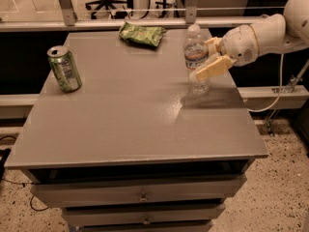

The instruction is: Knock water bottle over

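As I see it from my station, clear ribbed plastic water bottle with white cap [195,50] tips to the left, right rear of grey table [135,124] | white pincer [201,59] spread, near finger [212,68] across bottle's front | green drink can [64,69] far left | green crinkled bag [141,33] rear

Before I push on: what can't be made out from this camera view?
1. Contact: the gripper, open at the right side of the water bottle, has its near finger overlapping the bottle in the camera view, so touching or apart cannot be told.
2. Arm: cut off by the right edge.
3. Print on the label: too small.
4. Lowest drawer: cut off by the bottom edge.
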You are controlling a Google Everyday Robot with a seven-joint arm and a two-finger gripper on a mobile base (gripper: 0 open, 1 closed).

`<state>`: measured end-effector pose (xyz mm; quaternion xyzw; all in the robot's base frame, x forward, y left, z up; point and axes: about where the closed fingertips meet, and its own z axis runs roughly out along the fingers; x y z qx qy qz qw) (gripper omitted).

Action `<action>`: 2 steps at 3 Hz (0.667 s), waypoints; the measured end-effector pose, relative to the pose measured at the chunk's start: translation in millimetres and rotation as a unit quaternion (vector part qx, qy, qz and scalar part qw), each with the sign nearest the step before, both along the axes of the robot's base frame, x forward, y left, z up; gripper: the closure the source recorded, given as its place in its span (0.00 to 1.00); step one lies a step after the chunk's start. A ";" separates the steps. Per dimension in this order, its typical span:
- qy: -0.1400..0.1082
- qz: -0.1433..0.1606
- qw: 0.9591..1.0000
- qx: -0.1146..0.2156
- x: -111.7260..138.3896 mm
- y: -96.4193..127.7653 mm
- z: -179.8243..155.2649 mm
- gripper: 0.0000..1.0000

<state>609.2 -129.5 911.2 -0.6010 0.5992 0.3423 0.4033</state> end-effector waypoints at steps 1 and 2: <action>-0.027 0.019 0.999 -0.022 -5.4 10.4 7.5 0.62; -0.074 0.049 0.992 -0.085 -18.2 24.3 12.3 0.85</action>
